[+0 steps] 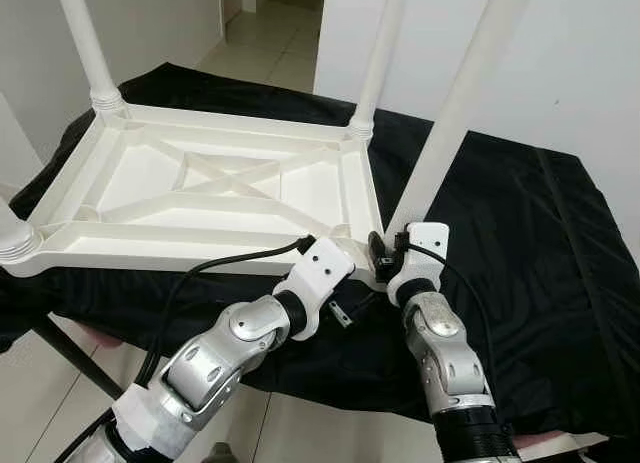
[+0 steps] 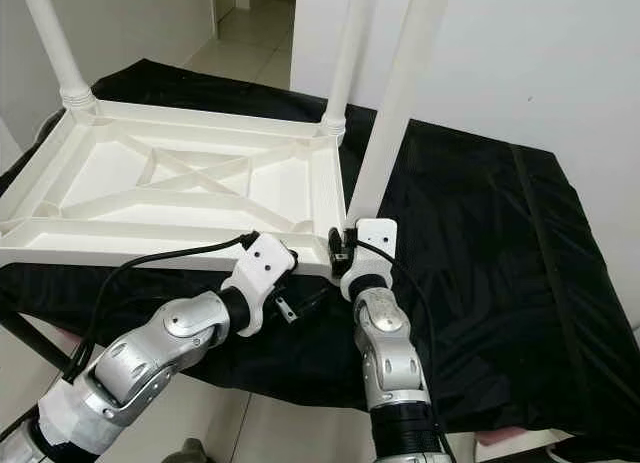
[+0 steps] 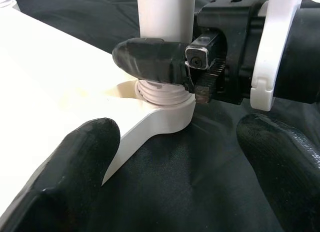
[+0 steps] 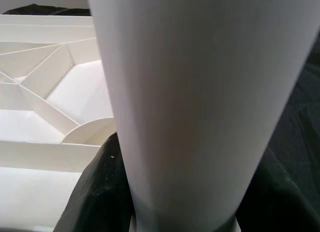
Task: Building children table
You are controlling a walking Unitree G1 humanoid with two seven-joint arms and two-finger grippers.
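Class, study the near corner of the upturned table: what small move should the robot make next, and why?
Probably keep twisting the table leg into its corner socket. The right end effector grips the leg just above the socket, where screw threads show, so it looks not fully seated. The left end effector is open beside the corner.

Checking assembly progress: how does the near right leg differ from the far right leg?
The near right leg stands upright, and so does the far right leg. The near leg has the right gripper clamped around its base, its threads still visible above the socket; the far leg is untouched. The left gripper is open beside that corner. Both are white tubes rising from corners of the upturned tabletop.
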